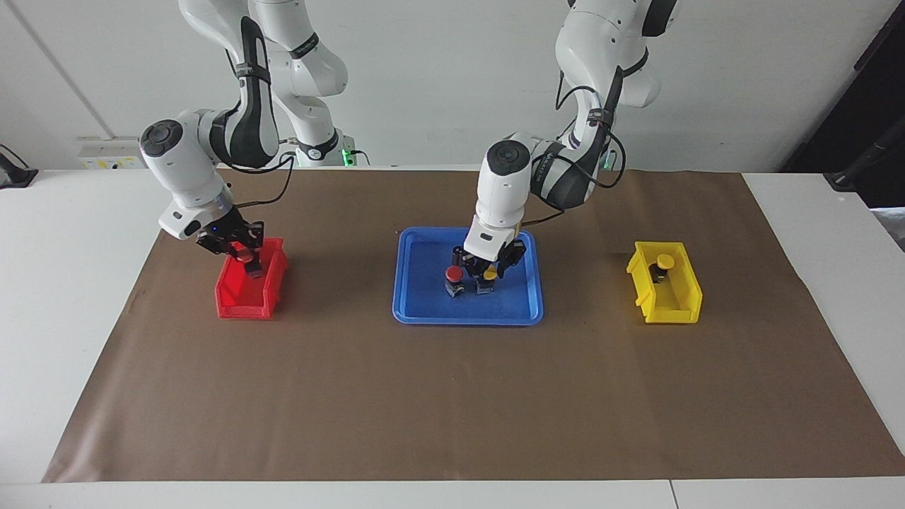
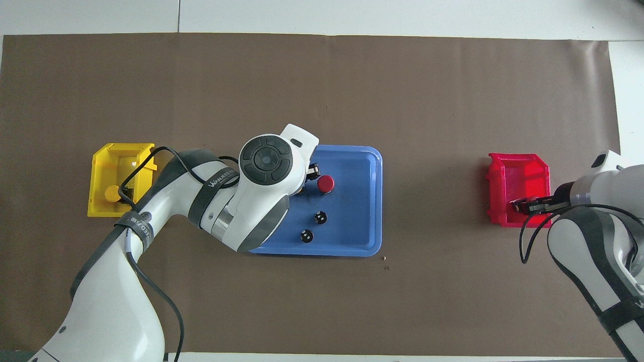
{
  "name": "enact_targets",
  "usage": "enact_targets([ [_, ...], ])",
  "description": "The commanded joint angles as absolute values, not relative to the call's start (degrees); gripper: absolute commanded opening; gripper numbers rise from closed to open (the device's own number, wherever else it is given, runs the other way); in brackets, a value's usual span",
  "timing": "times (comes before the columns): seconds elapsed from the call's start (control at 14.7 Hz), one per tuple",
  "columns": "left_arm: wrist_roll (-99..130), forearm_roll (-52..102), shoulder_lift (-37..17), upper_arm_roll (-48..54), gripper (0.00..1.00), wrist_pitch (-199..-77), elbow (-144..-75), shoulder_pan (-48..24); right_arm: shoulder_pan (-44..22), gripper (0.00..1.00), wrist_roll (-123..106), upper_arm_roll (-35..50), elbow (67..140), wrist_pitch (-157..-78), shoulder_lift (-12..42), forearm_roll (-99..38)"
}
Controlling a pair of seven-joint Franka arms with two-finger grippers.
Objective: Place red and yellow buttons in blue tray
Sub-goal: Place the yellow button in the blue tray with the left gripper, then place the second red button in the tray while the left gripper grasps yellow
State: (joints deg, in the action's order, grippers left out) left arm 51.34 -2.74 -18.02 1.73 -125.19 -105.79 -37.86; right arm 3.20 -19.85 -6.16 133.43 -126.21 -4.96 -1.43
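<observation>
The blue tray lies mid-table and also shows in the overhead view. One red button stands in it. My left gripper is low in the tray, opening around a yellow button right beside that red button. A second yellow button sits in the yellow bin; it also shows from above. My right gripper is down in the red bin, shut on a red button whose cap shows between the fingers.
Two dark cylinders with silvery tops stand in the tray, nearer to the robots than the red button. The left arm covers the tray's end toward the yellow bin. Brown paper covers the table.
</observation>
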Motion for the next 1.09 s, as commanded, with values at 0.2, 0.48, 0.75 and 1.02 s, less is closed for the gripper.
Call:
enact_targets([
  [0.2, 26.97, -4.58, -7.58, 1.05, 1.00, -104.35, -101.69, -25.62, 0.02, 0.28, -15.77, -4.58, 107.19, -105.76, 4.02, -3.77],
  [0.48, 4.18, -4.22, -3.52, 1.05, 1.00, -102.74, -103.44, -11.02, -15.86, 0.27, 10.65, -4.48, 99.84, -108.33, 8.17, -4.39],
  [0.75, -2.37, -4.04, 2.00, 1.05, 1.00, -118.77, -119.30, -3.87, -27.93, 0.27, 27.39, -4.48, 101.59, -116.44, 11.34, -4.22],
  [1.02, -5.62, -4.04, 2.72, 1.05, 0.84, -123.31, -125.24, -1.50, -30.84, 0.28, 28.92, -4.48, 108.26, -123.55, 11.42, -4.13],
])
